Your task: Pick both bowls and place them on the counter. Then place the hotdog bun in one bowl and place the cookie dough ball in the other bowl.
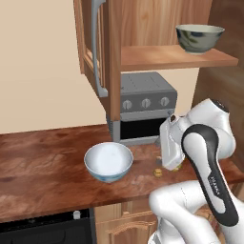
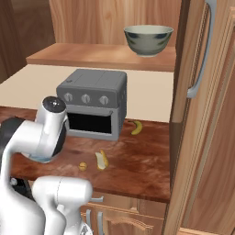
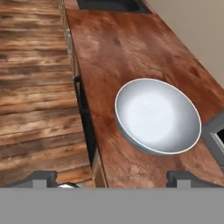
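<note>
A pale bowl (image 1: 108,161) sits upright on the wooden counter (image 1: 43,164), at about seven o'clock from the grey toaster oven (image 1: 145,107) and a little apart from it. In the hand view the same bowl (image 3: 157,116) lies just past the gripper (image 3: 109,178), with the two dark fingertips (image 3: 37,177) set wide apart at the bottom edge and nothing between them, so the pincer is spread and holds nothing. The second bowl (image 1: 199,37), darker and patterned, stands upright on the open shelf (image 1: 176,58) of the wall cabinet, at roughly one o'clock above the oven; from the right base view this bowl (image 2: 148,40) sits near the shelf's right end, beside the open cabinet door (image 2: 202,92). On the counter in front of the oven, the hotdog bun (image 2: 101,159) lies at about six o'clock from the oven door, and the small cookie dough ball (image 2: 82,166) rests just beside it, at its eight o'clock, not touching. A curved yellow piece that looks like a banana (image 2: 136,127) lies at the oven's right side, at about four o'clock from it. In the left base view the dough ball (image 1: 157,172) shows at three o'clock from the pale bowl, near the white arm (image 1: 205,152).
</note>
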Motion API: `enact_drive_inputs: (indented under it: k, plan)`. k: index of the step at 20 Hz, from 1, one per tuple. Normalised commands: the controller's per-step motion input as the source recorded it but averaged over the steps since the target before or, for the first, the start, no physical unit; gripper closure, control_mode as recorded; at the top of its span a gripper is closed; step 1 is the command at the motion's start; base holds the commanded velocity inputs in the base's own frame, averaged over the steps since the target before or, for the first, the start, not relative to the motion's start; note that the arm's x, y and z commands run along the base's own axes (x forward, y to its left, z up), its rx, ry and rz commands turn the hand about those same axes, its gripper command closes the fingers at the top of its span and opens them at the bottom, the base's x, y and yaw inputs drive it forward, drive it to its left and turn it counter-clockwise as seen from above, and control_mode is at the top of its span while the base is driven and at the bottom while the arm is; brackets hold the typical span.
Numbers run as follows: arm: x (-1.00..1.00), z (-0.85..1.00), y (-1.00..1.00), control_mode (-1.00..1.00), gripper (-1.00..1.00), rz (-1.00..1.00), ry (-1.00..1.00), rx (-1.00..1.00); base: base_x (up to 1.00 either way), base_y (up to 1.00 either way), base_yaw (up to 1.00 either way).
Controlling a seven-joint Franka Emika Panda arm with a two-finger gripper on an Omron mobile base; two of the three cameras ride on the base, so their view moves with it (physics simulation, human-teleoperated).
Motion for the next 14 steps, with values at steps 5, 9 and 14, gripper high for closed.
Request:
enact_drive_inputs:
  k: [5, 9, 14]
  plan:
    - [-0.40, 0.60, -0.40, -1.00, -1.00, -0.12, -0.06, -0.07, 0.00, 0.00, 0.00]
    - [-0.49, 0.58, -0.45, -1.00, -1.00, -0.13, -0.07, -0.05, 0.00, 0.00, 0.00]
    - [-0.42, 0.59, -0.34, -1.00, -1.00, -0.04, -0.09, -0.12, 0.00, 0.00, 0.00]
